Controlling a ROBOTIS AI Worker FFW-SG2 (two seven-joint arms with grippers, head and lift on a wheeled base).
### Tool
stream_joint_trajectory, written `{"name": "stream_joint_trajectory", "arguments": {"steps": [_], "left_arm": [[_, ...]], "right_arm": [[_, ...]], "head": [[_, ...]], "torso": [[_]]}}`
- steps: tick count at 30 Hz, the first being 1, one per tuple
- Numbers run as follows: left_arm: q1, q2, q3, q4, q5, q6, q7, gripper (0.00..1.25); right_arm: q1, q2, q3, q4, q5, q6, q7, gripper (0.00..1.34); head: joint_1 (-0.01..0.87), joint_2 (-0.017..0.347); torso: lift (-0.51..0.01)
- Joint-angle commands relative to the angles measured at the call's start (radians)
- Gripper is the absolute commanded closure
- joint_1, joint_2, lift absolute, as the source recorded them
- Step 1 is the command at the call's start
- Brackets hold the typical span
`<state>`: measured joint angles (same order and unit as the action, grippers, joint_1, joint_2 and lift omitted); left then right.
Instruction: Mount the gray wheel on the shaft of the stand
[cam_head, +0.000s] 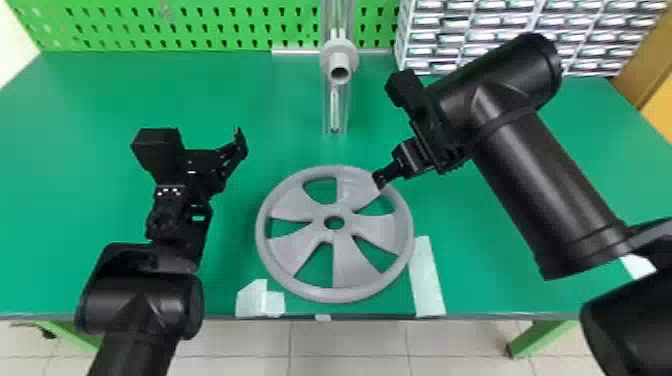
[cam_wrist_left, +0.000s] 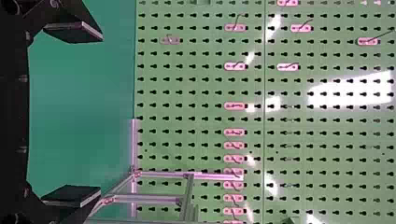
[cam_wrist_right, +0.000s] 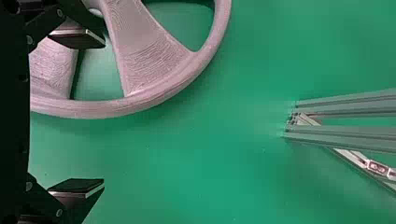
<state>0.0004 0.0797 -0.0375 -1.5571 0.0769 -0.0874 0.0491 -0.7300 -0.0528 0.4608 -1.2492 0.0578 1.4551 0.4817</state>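
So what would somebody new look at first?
Probably the big gray wheel, lying flat on the green table, with spokes like fan blades. Next, the robot's black arms: the left arm beside the wheel, and the right arm reaching across, its right gripper open near the rim. Farther back is the stand with its stubby round shaft.

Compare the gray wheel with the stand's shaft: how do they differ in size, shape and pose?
The gray wheel is broad and spoked; the shaft is a much narrower tube with a collar. The wheel lies flat on the table, whereas the shaft is held above it by the stand. Both are gray and round, with a central opening.
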Motion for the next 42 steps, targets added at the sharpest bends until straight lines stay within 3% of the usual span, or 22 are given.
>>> {"name": "stream_joint_trajectory", "arguments": {"steps": [1, 14, 42], "left_arm": [[0.000, 0.000, -0.001, -0.001, 0.000, 0.000, 0.000, 0.13], [-0.003, 0.000, -0.002, -0.003, -0.002, 0.000, 0.000, 0.13], [-0.005, 0.000, 0.001, -0.005, -0.002, 0.000, 0.000, 0.13]], "right_arm": [[-0.006, 0.005, 0.009, 0.024, -0.003, -0.009, 0.000, 0.23], [-0.014, 0.011, 0.022, 0.077, -0.007, -0.027, 0.000, 0.24], [0.001, 0.011, 0.027, 0.105, -0.009, -0.033, 0.000, 0.24]], "head": [[0.865, 0.052], [0.865, 0.052], [0.865, 0.052]], "torso": [[-0.101], [-0.101], [-0.101]]}}
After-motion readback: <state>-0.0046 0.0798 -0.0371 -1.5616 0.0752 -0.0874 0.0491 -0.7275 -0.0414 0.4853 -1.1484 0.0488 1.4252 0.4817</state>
